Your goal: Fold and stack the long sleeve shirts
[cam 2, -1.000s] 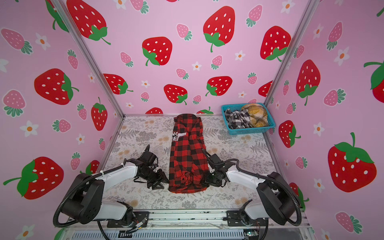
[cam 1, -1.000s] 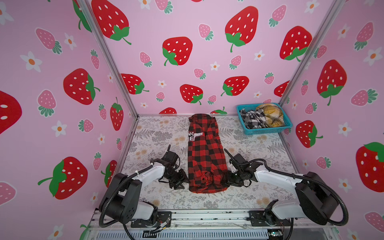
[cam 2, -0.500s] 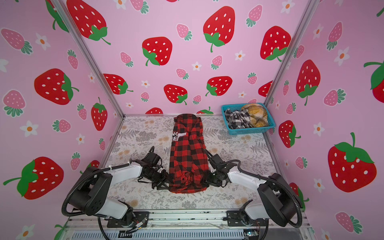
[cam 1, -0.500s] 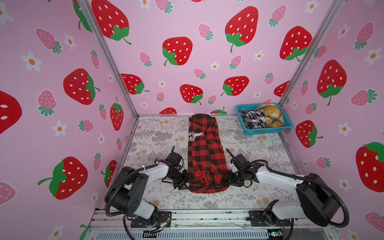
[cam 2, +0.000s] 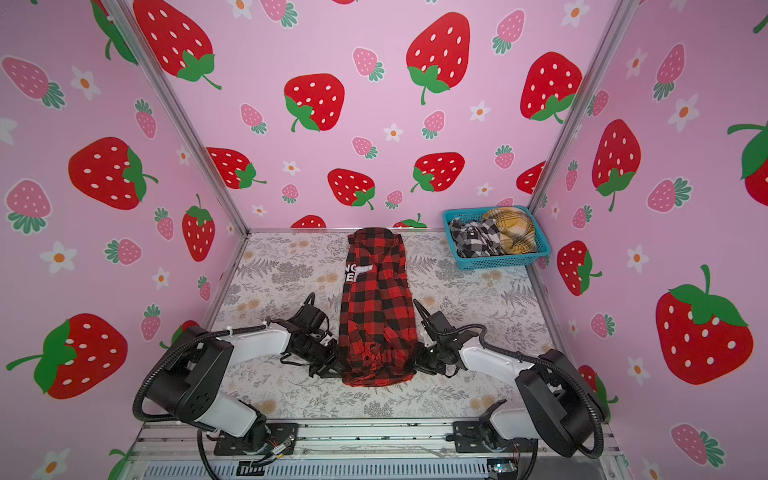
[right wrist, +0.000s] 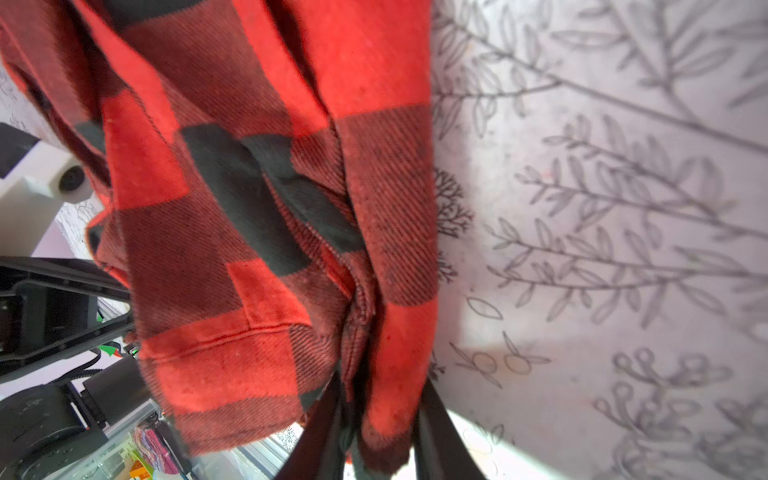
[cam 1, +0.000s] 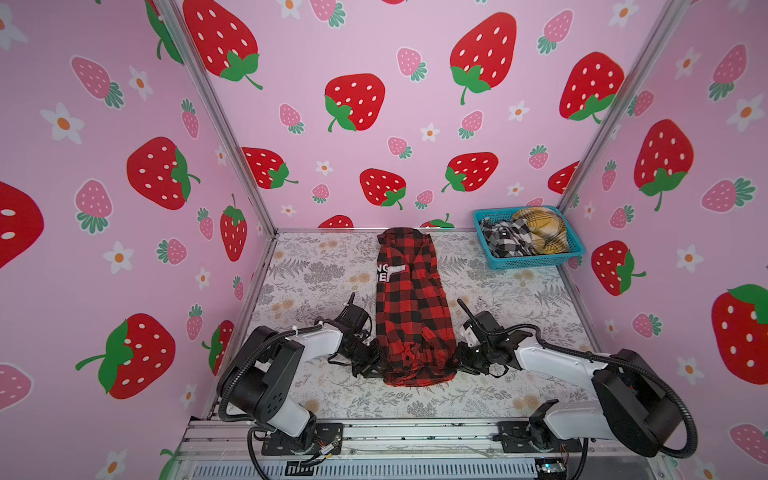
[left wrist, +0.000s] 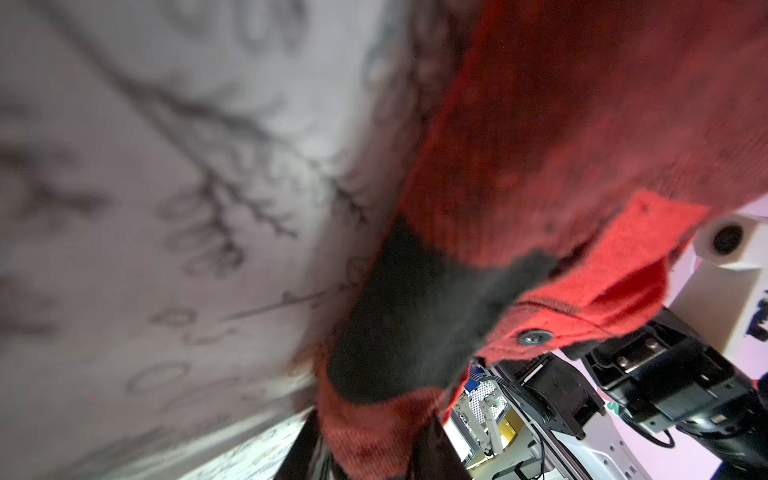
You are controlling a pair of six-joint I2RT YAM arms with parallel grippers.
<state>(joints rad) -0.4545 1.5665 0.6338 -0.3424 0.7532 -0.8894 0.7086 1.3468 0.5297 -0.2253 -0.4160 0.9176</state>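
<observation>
The red-and-black shirt (cam 1: 409, 311) lies as a long narrow strip down the middle of the table (cam 1: 311, 270) in both top views, with its white lettering toward the back and its hem at lower centre. The left gripper (cam 1: 370, 365) sits at the hem's left corner and the right gripper (cam 1: 457, 361) at its right corner, both low on the table. In the left wrist view, the left gripper's (left wrist: 365, 453) dark fingers (left wrist: 299, 453) stand narrow, closing on the red cloth between them. The right gripper (right wrist: 382, 428) is likewise drawn close, its fingers (right wrist: 436, 432) still closing around a bunched fold. At upper right, the basket (cam 1: 536, 262) holds the black-and-white shirt (cam 1: 505, 237) and the mustard shirt (cam 1: 540, 230).
</observation>
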